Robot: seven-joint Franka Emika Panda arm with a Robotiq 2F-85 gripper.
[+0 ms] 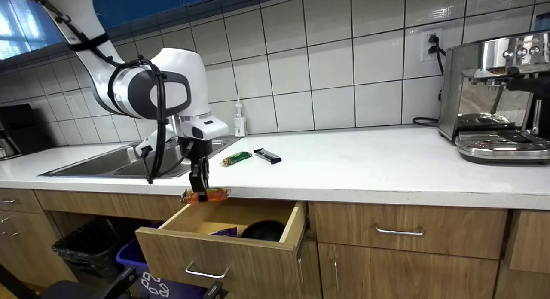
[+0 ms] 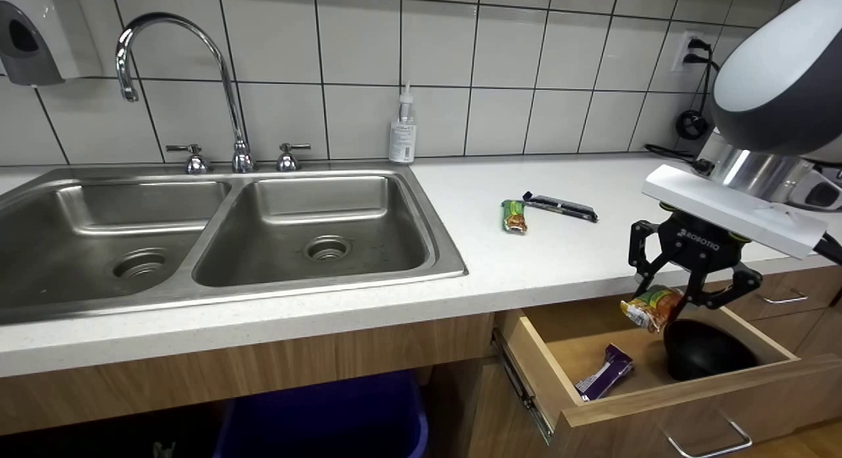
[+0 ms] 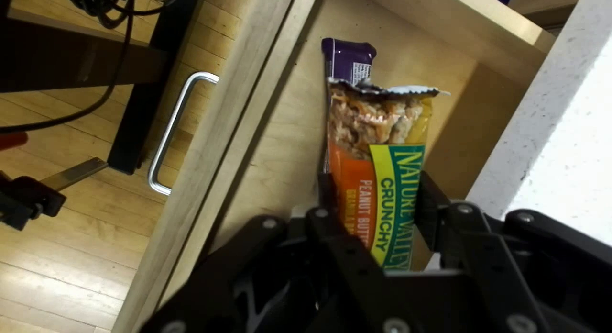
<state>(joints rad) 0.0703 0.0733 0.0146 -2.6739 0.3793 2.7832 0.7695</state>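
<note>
Granola bar (image 3: 382, 180) gripped above open drawer (image 1: 232, 258)

Jaws clamped on the granola bar across its width; it hangs over the drawer, no contact below visible. Judged: pick-up done, release not yet. Inside the drawer: purple-wrapped bar (image 2: 605, 374), partly hidden beneath the held one in the wrist view, and black bowl (image 2: 707, 353), apart from it. Farther back, on the bench (image 1: 365, 166): green-wrapped bar (image 2: 513, 216) and dark-wrapped bar (image 2: 561, 206), ends near each other, both lying loose, neither in the drawer. Beyond: soap bottle (image 2: 402, 142), upright.
</note>
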